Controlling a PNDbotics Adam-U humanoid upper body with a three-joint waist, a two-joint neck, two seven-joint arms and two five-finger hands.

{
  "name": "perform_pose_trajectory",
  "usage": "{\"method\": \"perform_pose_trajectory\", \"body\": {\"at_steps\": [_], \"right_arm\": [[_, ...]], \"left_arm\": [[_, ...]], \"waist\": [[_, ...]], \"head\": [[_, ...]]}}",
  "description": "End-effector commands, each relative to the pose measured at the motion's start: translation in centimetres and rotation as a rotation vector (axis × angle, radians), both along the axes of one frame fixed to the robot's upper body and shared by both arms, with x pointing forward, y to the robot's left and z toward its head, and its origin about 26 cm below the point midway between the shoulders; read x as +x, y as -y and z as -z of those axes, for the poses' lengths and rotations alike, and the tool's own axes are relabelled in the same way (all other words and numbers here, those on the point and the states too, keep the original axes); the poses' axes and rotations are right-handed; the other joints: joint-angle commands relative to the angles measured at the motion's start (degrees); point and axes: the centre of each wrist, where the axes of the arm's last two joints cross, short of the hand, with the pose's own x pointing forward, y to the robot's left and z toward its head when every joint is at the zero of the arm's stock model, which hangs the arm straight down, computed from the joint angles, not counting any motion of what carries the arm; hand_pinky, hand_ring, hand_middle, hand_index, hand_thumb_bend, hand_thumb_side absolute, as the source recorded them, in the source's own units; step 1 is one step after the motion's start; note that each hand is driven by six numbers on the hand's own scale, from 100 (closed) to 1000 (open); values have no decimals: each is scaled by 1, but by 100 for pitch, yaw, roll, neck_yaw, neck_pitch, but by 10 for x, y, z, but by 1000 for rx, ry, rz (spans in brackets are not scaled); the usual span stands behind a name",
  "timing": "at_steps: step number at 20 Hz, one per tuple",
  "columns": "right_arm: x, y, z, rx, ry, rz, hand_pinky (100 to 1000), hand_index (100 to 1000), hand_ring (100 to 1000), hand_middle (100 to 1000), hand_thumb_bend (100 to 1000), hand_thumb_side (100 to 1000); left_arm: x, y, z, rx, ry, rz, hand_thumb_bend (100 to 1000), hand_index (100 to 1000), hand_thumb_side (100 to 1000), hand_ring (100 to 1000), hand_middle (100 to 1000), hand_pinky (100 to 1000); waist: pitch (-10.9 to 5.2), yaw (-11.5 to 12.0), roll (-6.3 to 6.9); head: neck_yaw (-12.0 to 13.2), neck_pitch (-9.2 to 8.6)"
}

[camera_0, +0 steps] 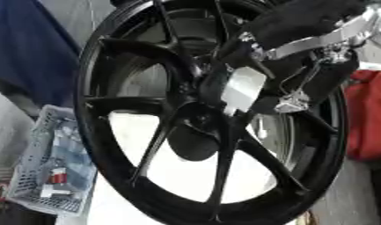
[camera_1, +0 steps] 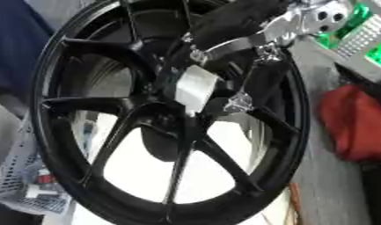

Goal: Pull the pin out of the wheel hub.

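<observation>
A large black spoked wheel (camera_0: 91, 132) lies face up and fills both views. Its hub (camera_0: 202, 112) is at the middle, where the spokes meet. My right arm comes in from the upper right, with a black forearm and a silver wrist bracket (camera_0: 320, 41). My right hand (camera_0: 243, 90), black with a pale plate on it, is against the wheel just above and right of the hub. It is dark against the dark spokes, and I cannot make out a pin; the hand covers that part of the hub. My left hand shows in neither view.
A pale plastic basket (camera_0: 43, 169) holding small parts sits at the lower left, beside the wheel. Blue cloth (camera_0: 31, 48) hangs at the upper left. A red object (camera_1: 355, 125) lies to the right, and a green and white device (camera_1: 362, 35) is at the upper right.
</observation>
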Motion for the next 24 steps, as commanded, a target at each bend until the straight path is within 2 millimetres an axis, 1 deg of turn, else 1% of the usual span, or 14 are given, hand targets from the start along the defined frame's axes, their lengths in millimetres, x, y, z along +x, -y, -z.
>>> {"method": "perform_pose_trajectory", "body": {"at_steps": [1, 3, 4, 6, 9, 11, 12, 13, 14, 15, 16, 17, 20, 24], "right_arm": [[-5, 3, -7, -6, 30, 28, 897, 875, 888, 736, 182, 100], [-5, 2, -9, 8, 24, 30, 888, 847, 873, 699, 144, 100], [-5, 2, -10, 16, 21, 29, 880, 807, 859, 662, 111, 100], [-6, 1, -12, 28, 17, 28, 868, 776, 842, 625, 100, 100], [-6, 1, -14, 37, 17, 36, 856, 765, 816, 611, 102, 100], [-6, 1, -14, 39, 15, 44, 831, 758, 747, 600, 100, 100], [-6, 1, -13, 41, 12, 46, 811, 754, 693, 594, 100, 100], [-6, 1, -13, 44, 7, 48, 801, 752, 670, 591, 100, 100], [-6, 1, -13, 46, 1, 50, 766, 745, 612, 580, 100, 100], [-6, 1, -12, 52, -9, 52, 743, 735, 580, 566, 100, 100], [-6, 1, -12, 59, -19, 55, 707, 709, 531, 531, 100, 100], [-6, 1, -12, 68, -31, 57, 698, 701, 518, 521, 100, 100], [-7, 1, -16, 119, -61, 59, 630, 607, 405, 428, 100, 100], [-8, 1, -21, 203, -78, 61, 547, 535, 319, 360, 100, 100]], "left_arm": [[-2, 2, -7, 16, 23, 5, 229, 804, 942, 517, 629, 967], [-3, 2, -6, 16, 22, 4, 229, 804, 942, 517, 629, 967], [-3, 2, -6, 16, 22, 4, 229, 804, 942, 517, 629, 967], [-3, 2, -6, 16, 21, 4, 229, 804, 943, 517, 629, 967], [-3, 2, -6, 17, 19, 4, 228, 802, 945, 517, 629, 968], [-3, 2, -5, 16, 18, 3, 228, 802, 945, 516, 629, 968], [-3, 2, -5, 16, 19, 3, 229, 802, 945, 516, 629, 968], [-3, 2, -5, 16, 19, 3, 229, 802, 945, 516, 629, 968], [-3, 2, -5, 15, 19, 3, 229, 802, 945, 516, 629, 968], [-3, 2, -5, 14, 19, 3, 229, 801, 946, 516, 628, 968], [-3, 2, -5, 14, 17, 2, 229, 801, 946, 516, 628, 969], [-3, 2, -4, 13, 16, 0, 229, 801, 947, 516, 628, 969], [-3, 2, -4, 12, 14, -2, 228, 801, 947, 516, 628, 970], [-3, 2, -3, 11, 13, -5, 228, 801, 947, 516, 628, 970]], "waist": [[-85, 9, 46], [-78, 12, 51], [-75, 12, 53], [-71, 8, 55], [-64, 4, 51], [-60, 8, 51], [-58, 11, 51], [-57, 14, 51], [-55, 18, 51], [-53, 20, 51], [-52, 21, 52], [-52, 19, 53], [-53, 10, 60], [-62, -2, 70]], "head": [[-14, 0], [-10, 5], [-8, 10], [-3, 18], [-8, 13], [-14, 6], [-19, 7], [-25, 8], [-31, 11], [-34, 15], [-36, 21], [-37, 27], [-23, 39], [-13, 49]]}}
